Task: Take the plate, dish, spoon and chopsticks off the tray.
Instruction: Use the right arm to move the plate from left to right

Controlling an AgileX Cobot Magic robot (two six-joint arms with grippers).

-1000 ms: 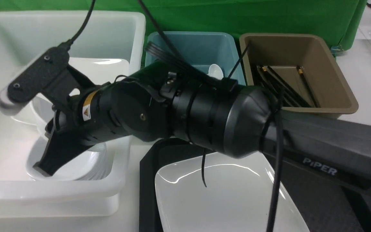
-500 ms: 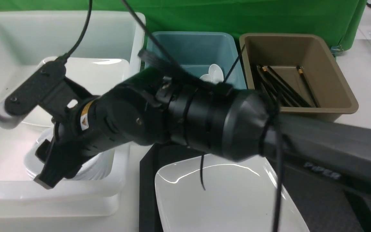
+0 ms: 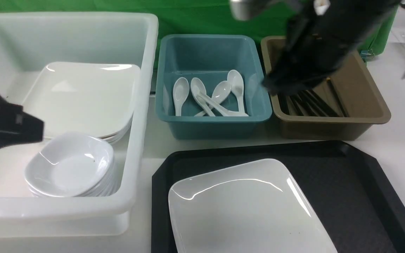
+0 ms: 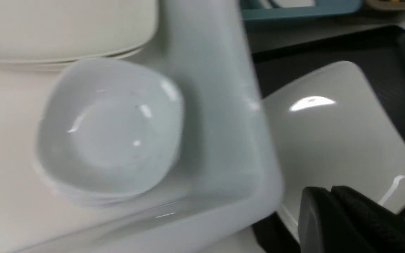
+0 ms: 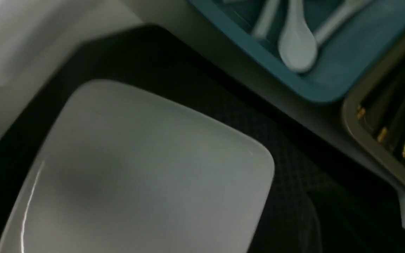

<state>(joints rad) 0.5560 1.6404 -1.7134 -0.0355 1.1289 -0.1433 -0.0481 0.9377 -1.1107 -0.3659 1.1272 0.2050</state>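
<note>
Adjacent — white bin (image 3: pixel 65 35), teal bin (image 3: pixel 206 52), brown bin (image 3: pixel 364 95).

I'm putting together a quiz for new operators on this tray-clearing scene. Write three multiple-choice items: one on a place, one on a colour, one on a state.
1. The plate lies: A inside a bin; B on bare tabletop; C on the black tray.
2. The bin holding the spoons is: A white; B teal; C brown.
3. The small bowls in the white bin are: A stacked upright; B upside down; C scattered singly.
Answers: 1 C, black rim and floor show around it; 2 B, its walls are teal; 3 A, they nest open side up.
</note>
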